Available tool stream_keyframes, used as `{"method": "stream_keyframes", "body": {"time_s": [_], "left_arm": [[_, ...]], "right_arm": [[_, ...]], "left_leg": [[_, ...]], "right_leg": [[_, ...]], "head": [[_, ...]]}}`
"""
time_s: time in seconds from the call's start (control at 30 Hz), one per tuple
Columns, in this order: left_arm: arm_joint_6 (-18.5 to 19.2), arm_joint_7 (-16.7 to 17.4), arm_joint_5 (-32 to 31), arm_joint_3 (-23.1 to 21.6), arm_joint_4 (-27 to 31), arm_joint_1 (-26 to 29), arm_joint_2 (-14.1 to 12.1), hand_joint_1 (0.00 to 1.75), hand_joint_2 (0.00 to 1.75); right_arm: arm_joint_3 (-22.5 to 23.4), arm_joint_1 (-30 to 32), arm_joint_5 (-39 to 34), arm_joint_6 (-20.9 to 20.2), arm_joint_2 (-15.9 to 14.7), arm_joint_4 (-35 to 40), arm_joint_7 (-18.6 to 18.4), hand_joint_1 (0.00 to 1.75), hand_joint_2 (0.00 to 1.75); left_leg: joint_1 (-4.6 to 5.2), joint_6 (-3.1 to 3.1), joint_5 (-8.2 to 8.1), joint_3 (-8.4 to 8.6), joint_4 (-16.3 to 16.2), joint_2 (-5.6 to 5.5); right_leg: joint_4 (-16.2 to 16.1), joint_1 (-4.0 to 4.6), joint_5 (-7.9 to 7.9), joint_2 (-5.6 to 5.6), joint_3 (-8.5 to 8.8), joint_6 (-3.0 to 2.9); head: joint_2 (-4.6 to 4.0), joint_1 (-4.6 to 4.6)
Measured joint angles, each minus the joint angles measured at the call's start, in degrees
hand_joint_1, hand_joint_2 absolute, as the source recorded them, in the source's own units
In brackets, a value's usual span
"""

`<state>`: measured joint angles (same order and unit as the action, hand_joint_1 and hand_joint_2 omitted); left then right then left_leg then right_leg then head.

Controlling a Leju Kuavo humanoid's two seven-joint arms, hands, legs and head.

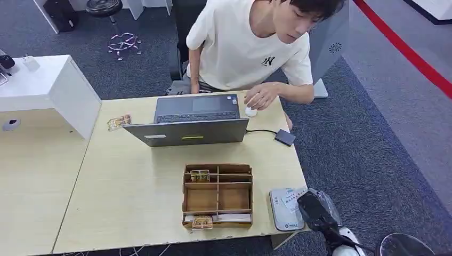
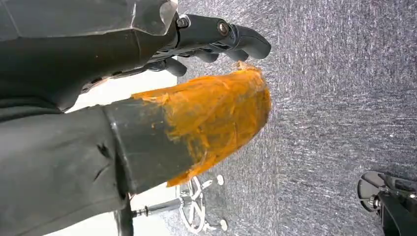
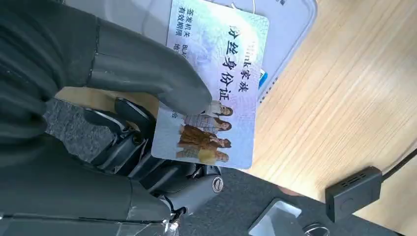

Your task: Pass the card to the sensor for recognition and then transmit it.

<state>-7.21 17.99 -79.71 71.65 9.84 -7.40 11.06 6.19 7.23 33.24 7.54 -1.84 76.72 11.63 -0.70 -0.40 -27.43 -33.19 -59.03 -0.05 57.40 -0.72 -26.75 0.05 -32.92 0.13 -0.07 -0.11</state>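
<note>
Head view: right hand point(image 1: 315, 209) at table's point(image 1: 133, 202) near right corner, holding card point(image 1: 295, 195) over grey sensor point(image 1: 284, 209). Wooden organiser point(image 1: 217, 195) w/ small cards in compartments sits just beside sensor. Laptop point(image 1: 194, 121) further back; person point(image 1: 250, 48) seated behind it, own hand on mouse point(image 1: 250, 111).

Left wrist view: left hand point(image 2: 206, 73) hangs over carpet, nothing held; thumb tip wrapped in orange tape, fingers apart.

Right wrist view: thumb point(image 3: 147, 73) and fingers pinch printed card point(image 3: 214, 86) by one edge; card overlaps sensor point(image 3: 290, 29), contact cannot be told. Small black box point(image 3: 354, 192) on cable near table edge.

Step, judged: recognition pass in hand. Next: keep card flat over sensor, then hand it across, prob. to person.
</note>
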Motion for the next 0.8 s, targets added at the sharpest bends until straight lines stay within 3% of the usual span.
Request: {"method": "stream_keyframes", "body": {"time_s": [0.8], "left_arm": [[0.02, 0.29, -0.09, -0.02, 0.0, 0.0, 0.0, 0.0, 0.0]], "right_arm": [[-0.79, -0.62, 0.07, 0.17, 0.0, -0.48, 0.0, 1.75, 1.75]], "left_leg": [[0.0, 0.0, 0.0, 0.02, 0.0, 0.03]], "right_leg": [[0.0, 0.0, 0.0, 0.02, 0.02, 0.0]], "head": [[0.0, 0.02]]}}
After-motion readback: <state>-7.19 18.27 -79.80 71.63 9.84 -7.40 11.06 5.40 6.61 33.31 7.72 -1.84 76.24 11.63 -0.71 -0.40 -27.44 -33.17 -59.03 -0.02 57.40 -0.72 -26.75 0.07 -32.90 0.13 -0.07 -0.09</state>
